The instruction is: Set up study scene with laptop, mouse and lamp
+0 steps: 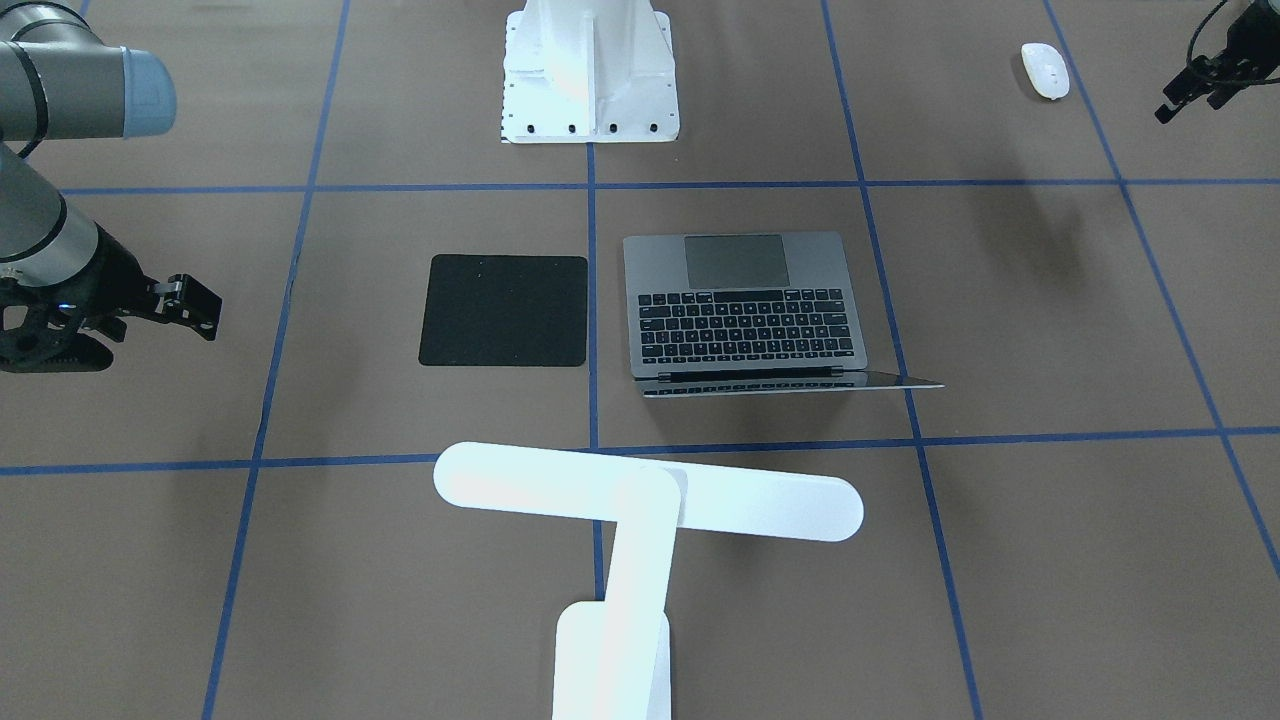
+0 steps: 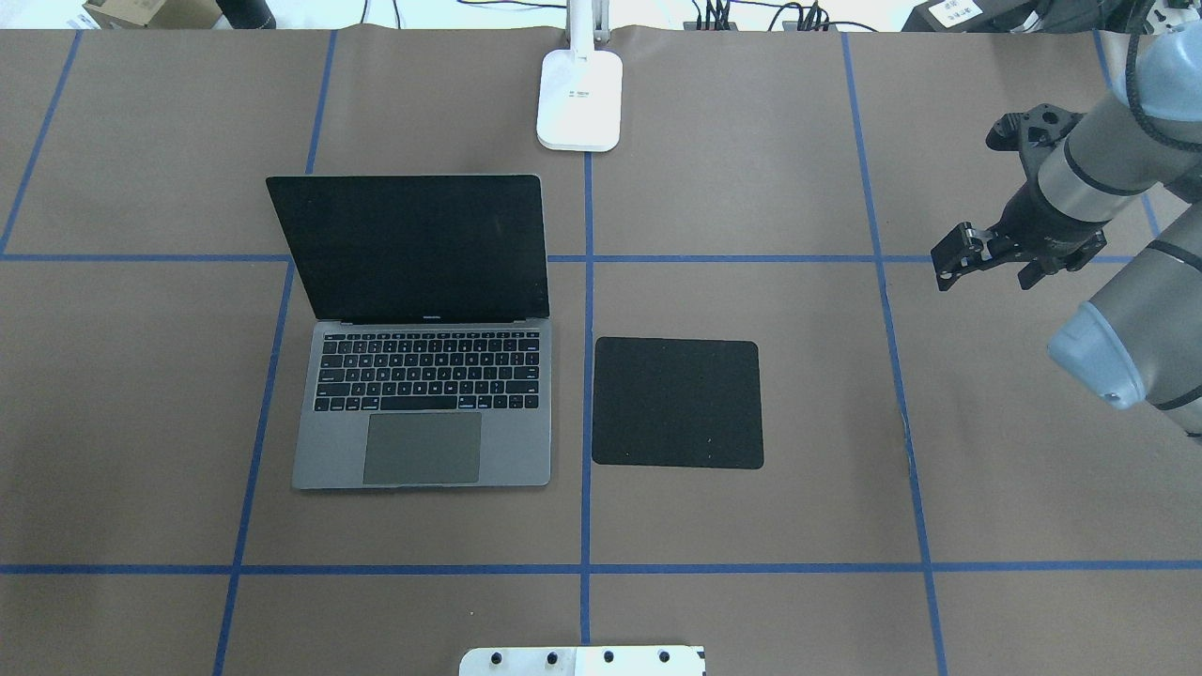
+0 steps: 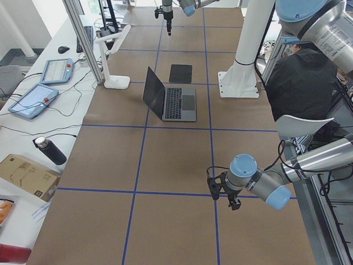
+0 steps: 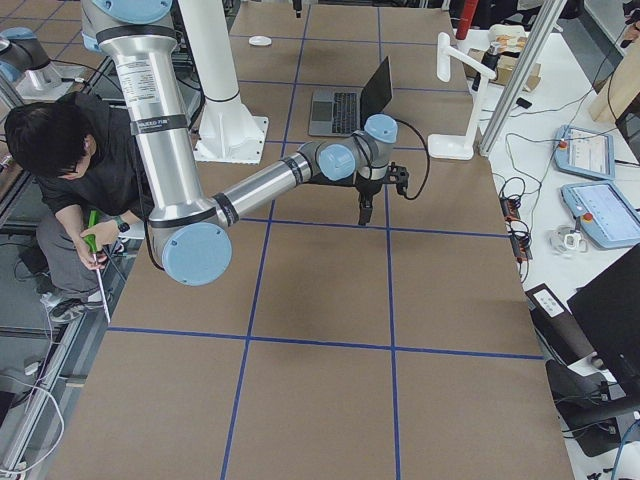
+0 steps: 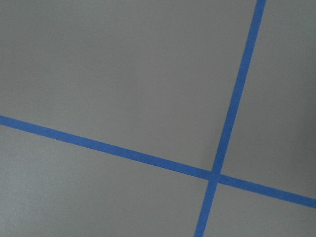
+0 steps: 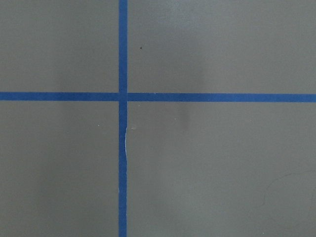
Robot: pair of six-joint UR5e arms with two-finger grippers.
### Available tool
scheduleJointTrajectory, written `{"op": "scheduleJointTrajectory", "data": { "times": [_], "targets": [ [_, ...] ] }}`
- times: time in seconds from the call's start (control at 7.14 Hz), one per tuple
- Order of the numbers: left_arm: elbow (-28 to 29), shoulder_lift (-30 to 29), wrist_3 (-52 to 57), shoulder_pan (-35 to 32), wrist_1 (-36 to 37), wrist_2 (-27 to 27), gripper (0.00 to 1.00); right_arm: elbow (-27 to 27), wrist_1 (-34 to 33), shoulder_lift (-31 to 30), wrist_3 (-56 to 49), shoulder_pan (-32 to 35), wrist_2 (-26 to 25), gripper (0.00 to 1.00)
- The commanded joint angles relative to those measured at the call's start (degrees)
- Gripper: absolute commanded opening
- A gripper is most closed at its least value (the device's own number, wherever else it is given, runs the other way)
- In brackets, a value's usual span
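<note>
Mouse [image 1: 1045, 70] lies upper right in the front view, well apart from the central laptop [image 1: 745, 320] and lamp [image 1: 650, 505]; its glossy shell could slip from the spread, empty left gripper [image 1: 1190, 105] nearby, while the right gripper [image 1: 205, 305] hangs spread at far left.

Even, diffuse light from above leaves only faint, soft-edged shadows on the brown table [image 1: 1050, 350]. In the front-facing view the lamp [image 1: 640, 510] at lower centre and the white pedestal [image 1: 588, 70] at top centre are blown out. Both wrist views look dimmer, greyer and slightly soft.
</note>
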Motion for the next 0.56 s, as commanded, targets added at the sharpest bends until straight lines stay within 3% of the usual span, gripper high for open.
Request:
{"op": "scheduleJointTrajectory", "data": {
  "times": [0.0,0.28,0.42],
  "targets": [
    [-0.03,-2.55,-10.94,10.44,-1.53,5.53,1.0,0.41,0.08,0.37,1.91,-1.16,-0.05,1.0],
    [0.06,-2.65,-22.73,23.63,-8.46,12.05,1.0,0.58,0.08,0.46,1.91,-1.16,-0.14,1.0],
    [0.06,-2.56,-24.25,26.99,-9.0,12.43,1.0,0.58,0.08,0.46,1.91,-1.16,-0.23,1.0]
  ]
}}
